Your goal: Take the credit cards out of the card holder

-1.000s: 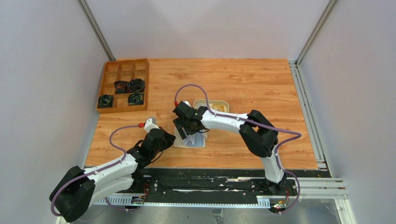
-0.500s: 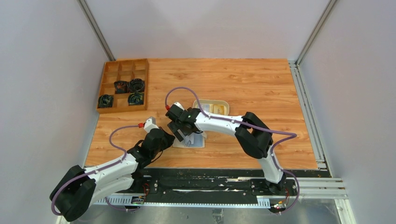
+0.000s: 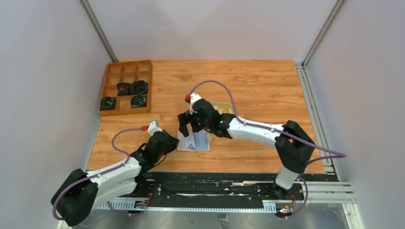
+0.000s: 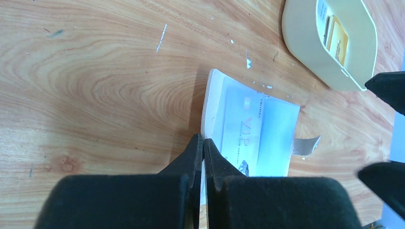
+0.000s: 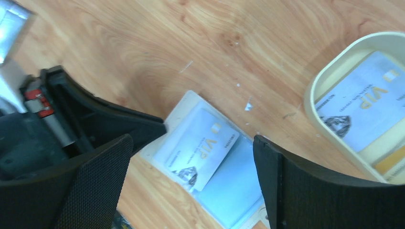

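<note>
Clamping the near-left edge of the card holder (image 4: 277,129), the left end effector (image 4: 203,145) has its fingers pressed together on the thin cream flap. This looks meant to keep the wallet open and flat on the desk (image 3: 248,81). The holder lies spread with its pale blue pockets up, and one whitish credit card (image 4: 241,131) printed "VIP" sits in the pocket nearest that pinch.

The right end effector (image 5: 192,143) hovers over the holder with its fingers spread wide, one on each side of the card and touching nothing. Just beyond the holder's far-right corner stands a cream oval tray (image 5: 319,81). It has a matching whitish card (image 5: 363,102) and a yellow-orange one inside.

The step in hand, then, appears to be reaching for the card in the holder. The next move calls for lowering the spread fingers to the card's exposed end, closing on its thin edge without catching the pocket, and drawing it out along the pocket's opening. The left pinch would resist that pull. How deep the card sits in its pocket cannot be told.
</note>
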### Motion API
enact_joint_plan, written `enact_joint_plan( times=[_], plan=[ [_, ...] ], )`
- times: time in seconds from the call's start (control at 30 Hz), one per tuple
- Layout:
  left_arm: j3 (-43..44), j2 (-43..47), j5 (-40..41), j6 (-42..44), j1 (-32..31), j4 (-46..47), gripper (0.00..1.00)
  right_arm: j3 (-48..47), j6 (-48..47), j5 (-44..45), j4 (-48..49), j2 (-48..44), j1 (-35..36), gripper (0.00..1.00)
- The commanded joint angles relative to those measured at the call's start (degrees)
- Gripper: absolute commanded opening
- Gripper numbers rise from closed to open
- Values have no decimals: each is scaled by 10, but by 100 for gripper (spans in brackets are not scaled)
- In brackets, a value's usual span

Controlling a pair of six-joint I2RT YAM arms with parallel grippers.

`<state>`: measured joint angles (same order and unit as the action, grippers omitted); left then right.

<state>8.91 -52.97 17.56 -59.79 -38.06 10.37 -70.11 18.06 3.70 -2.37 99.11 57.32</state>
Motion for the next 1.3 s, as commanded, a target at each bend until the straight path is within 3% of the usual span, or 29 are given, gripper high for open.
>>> enact_joint_plan(
  times=[0.0, 0.33, 0.77, 1.27],
  plan=[
    [-2, 1, 6, 10, -3, 5, 0, 86, 112, -160, 127, -20, -50, 100],
    [0, 8, 13, 15, -3, -9, 0, 183, 270, -340, 318, 25, -94, 94],
    [13, 20, 35, 17, -3, -68, 0, 231, 302, -319, 323, 34, -94, 91],
    [52, -71, 48, 8, -3, -127, 0, 212, 313, -329, 295, 51, -90, 91]
  ],
)
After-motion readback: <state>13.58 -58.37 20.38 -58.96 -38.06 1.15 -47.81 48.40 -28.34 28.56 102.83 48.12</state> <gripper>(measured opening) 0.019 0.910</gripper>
